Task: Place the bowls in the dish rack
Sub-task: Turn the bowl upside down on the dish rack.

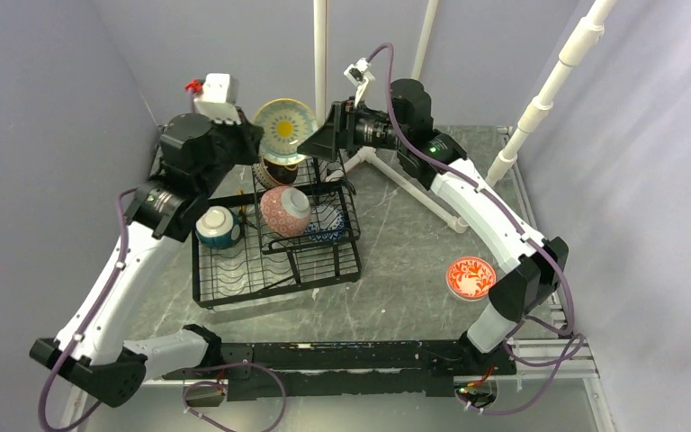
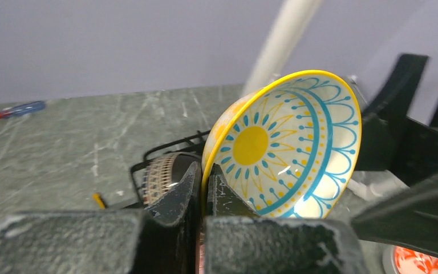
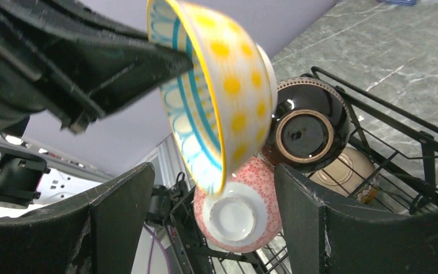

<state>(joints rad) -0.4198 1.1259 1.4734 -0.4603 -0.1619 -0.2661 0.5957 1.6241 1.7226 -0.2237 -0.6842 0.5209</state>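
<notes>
- The dish rack [image 1: 274, 261] sits on the worktop's [image 1: 396, 270] left half.
- A middle bowl [image 1: 285, 211] and a left-edge bowl [image 1: 218, 227] rest inside it.
- A raised bowl [image 1: 285, 129] hangs above its far end.
- A lone bowl [image 1: 471, 277] lies well to its right.

Shows a yellow sun, blue rays and blue arches inside the yellow-rimmed bowl [image 1: 285, 129] at far centre; yellow dots on white outside. Just nearer, dark brown bowl [image 3: 305, 128], pale striped rim. Pink-red patterned bowl [image 1: 285, 211] mid-rack, teal bowl [image 1: 218, 227] left, blue-white zigzag bowl [image 1: 328, 220] right. Black wire dish rack [image 1: 274, 270]. Red-and-white patterned bowl [image 1: 471, 277] at right on grey-green marbled table [image 1: 405, 261].
</notes>
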